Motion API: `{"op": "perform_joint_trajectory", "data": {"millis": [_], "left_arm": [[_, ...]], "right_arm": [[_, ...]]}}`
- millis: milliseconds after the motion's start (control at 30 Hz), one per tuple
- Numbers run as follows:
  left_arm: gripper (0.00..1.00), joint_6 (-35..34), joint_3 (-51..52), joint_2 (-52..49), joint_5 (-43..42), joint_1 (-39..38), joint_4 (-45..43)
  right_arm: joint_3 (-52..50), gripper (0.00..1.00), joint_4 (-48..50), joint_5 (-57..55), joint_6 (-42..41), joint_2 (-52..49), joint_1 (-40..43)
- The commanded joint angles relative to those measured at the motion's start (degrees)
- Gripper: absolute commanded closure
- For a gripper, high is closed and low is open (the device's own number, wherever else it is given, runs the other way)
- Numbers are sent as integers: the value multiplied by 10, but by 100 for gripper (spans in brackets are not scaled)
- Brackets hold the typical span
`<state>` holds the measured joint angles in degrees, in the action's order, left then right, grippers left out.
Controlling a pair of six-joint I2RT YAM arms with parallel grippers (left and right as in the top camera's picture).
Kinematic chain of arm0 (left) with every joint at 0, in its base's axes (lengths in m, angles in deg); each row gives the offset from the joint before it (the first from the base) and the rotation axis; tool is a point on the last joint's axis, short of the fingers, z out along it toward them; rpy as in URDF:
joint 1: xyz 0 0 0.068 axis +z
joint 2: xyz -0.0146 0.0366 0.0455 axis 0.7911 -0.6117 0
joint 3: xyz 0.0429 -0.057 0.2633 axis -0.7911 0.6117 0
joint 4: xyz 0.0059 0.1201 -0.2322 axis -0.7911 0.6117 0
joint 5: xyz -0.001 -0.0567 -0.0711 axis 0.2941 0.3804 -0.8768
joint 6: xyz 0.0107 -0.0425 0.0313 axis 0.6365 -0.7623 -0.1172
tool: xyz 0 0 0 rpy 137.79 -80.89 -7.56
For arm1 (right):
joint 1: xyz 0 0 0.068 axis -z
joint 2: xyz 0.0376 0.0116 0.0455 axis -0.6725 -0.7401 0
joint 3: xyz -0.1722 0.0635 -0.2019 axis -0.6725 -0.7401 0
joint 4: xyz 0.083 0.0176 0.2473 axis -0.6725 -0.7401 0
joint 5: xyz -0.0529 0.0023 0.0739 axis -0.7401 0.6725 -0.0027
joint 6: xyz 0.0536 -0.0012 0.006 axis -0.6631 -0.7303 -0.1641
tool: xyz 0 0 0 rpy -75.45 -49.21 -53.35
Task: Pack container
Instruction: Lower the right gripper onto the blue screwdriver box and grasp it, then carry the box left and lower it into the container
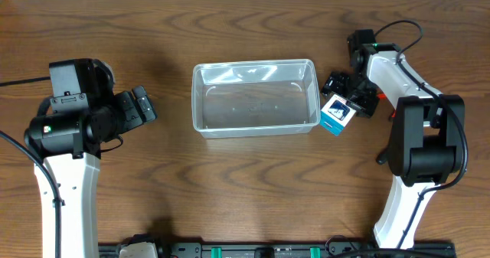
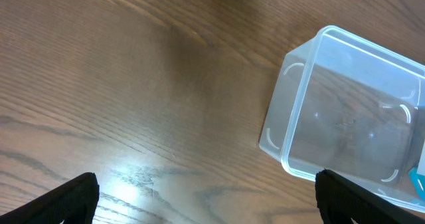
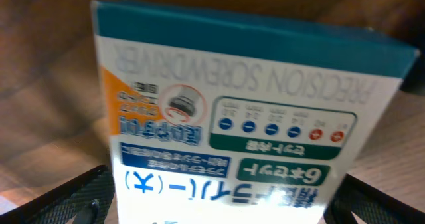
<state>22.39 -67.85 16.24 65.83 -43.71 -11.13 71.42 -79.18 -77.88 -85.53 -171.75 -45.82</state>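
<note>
- Our right gripper (image 1: 351, 95), jaws spread wide, straddles the screwdriver box (image 1: 335, 112) without clamping it.
- The container (image 1: 256, 97) lies just beyond that box, its long axis pointing toward this nearer gripper.

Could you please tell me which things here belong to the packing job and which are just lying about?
Job: container; blue-and-white screwdriver box; right gripper, open astride the box.
Lying about: red-and-black item partly hidden under the right arm; left gripper hangs open over the table.
</note>
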Motion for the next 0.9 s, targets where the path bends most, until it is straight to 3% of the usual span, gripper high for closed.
{"op": "perform_joint_trajectory", "data": {"millis": [0,267,500,867], "left_arm": [[4,11,-10,-3,7,1,1],[4,10,-10,-3,7,1,1],[4,10,-10,-3,7,1,2],[4,10,-10,-3,7,1,2]], "right_arm": [[10,1,-7,-28,-11,-7,-2],[10,1,-15,-35,-12,-7,-3],[10,21,-18,-33,-5,-7,-3],[10,29,-22,-33,-6,-7,-3]]}}
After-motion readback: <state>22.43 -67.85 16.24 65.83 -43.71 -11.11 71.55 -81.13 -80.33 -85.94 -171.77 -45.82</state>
